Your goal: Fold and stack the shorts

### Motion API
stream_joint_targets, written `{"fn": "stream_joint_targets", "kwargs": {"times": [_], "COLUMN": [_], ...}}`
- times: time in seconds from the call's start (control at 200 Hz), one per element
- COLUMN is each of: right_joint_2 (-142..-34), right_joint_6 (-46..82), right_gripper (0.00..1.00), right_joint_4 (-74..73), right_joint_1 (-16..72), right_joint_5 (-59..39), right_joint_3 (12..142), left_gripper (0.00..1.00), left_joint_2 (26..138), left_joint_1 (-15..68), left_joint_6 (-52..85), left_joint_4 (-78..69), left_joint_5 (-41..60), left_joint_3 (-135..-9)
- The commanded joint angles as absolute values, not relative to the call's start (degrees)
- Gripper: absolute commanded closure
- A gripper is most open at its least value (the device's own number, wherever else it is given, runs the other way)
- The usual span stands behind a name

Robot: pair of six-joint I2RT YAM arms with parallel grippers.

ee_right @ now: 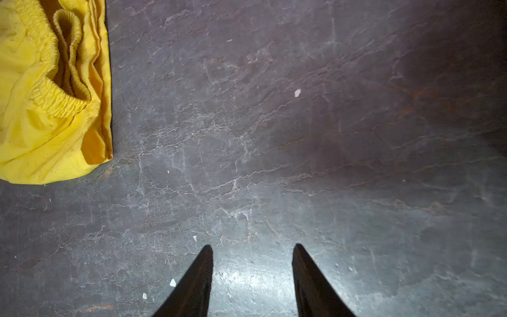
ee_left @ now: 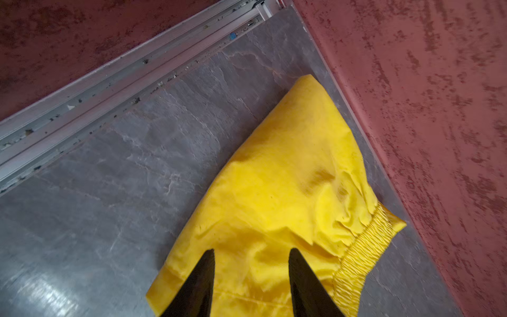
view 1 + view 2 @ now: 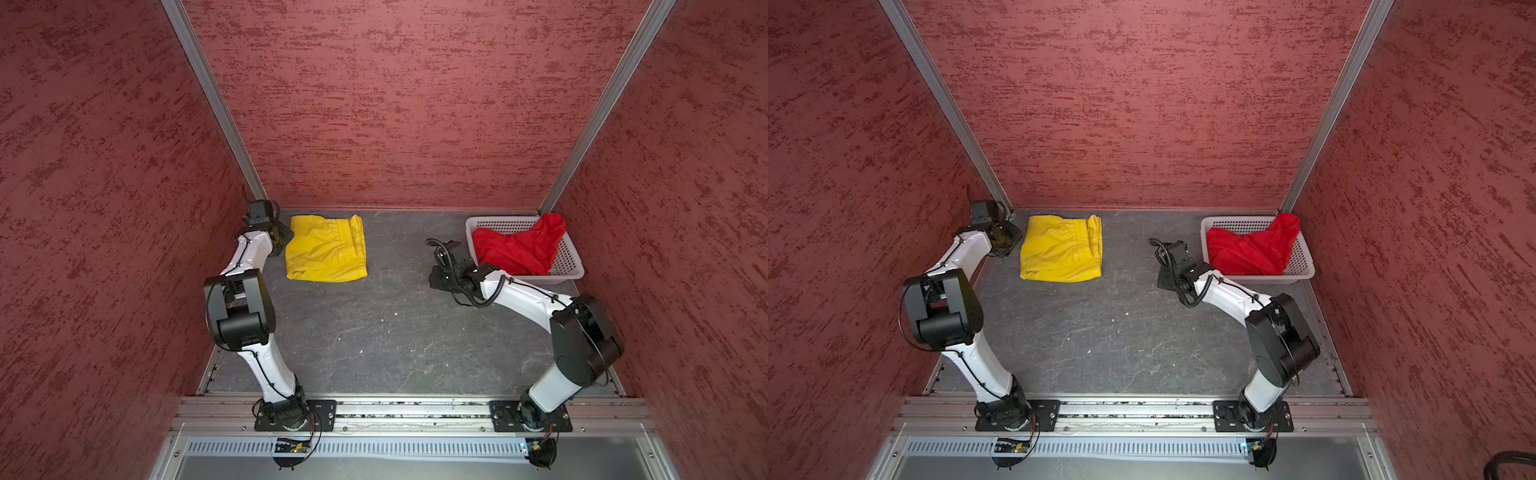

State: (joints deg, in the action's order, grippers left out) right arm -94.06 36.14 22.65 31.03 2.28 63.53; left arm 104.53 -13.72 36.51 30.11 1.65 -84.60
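near edge: silver aluminium rail (image 3: 415, 409) carries both black arm bases (image 3: 295, 411)

grey slate-look worktop (image 3: 395, 332) beyond it, a few pale specks mid-surface

right claw (image 1: 252, 247): black fingers apart, only worktop showing between them, holding nothing. in both top views it sits right of centre, near the front-left corner of the basket but not touching it, well apart from the yellow pair

left claw (image 2: 252, 251): fingers apart too, tips over the left edge of the bright yellow shiny fabric shorts (image 3: 326, 249). cloth lies flat across the gap, not pinched. can't tell whether the tips touch the fabric

yellow pair: folded to a rough rectangle, flat on the worktop at far left, close to the red textured back wall (image 3: 395, 104). gathered elastic waistband (image 3: 345, 237) runs down the right-hand part of the fold; right wrist view shows the layers lying together along that edge

far right corner: white perforated plastic basket (image 3: 569, 259) holds the bright red shiny fabric shorts (image 3: 519, 249), bunched up inside, one end poking up over the back corner of the rim. red pair unfolded, not stacked on the yellow pair
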Motion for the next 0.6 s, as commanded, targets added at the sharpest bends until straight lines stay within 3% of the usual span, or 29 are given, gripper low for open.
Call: {"fn": "stream_joint_targets", "kwargs": {"times": [0.0,0.195,0.471,0.596], "right_joint_2": [-89.27,-85.06,-80.31,-79.71], "right_joint_6": [35.35,34.96,35.65,34.8], "right_gripper": [0.5,0.45,0.36,0.2], "right_joint_4": [25.55,27.54,30.34,31.7], "right_joint_1": [29.75,28.11,22.53,18.82], "right_joint_5": [6.18,9.17,11.35,12.53], "right_joint_3": [66.31,66.19,64.73,65.42], "left_gripper": [0.52,0.31,0.41,0.41], "left_joint_2": [100.09,103.09,118.07,123.4], "left_joint_1": [-10.37,0.25,11.01,11.86], "left_joint_6": [37.43,34.73,33.04,32.84], "left_joint_4": [27.05,27.64,29.46,30.3], "left_joint_5": [2.82,2.91,3.99,3.87], "left_joint_3": [-82.28,-83.38,-92.14,-95.17]}}
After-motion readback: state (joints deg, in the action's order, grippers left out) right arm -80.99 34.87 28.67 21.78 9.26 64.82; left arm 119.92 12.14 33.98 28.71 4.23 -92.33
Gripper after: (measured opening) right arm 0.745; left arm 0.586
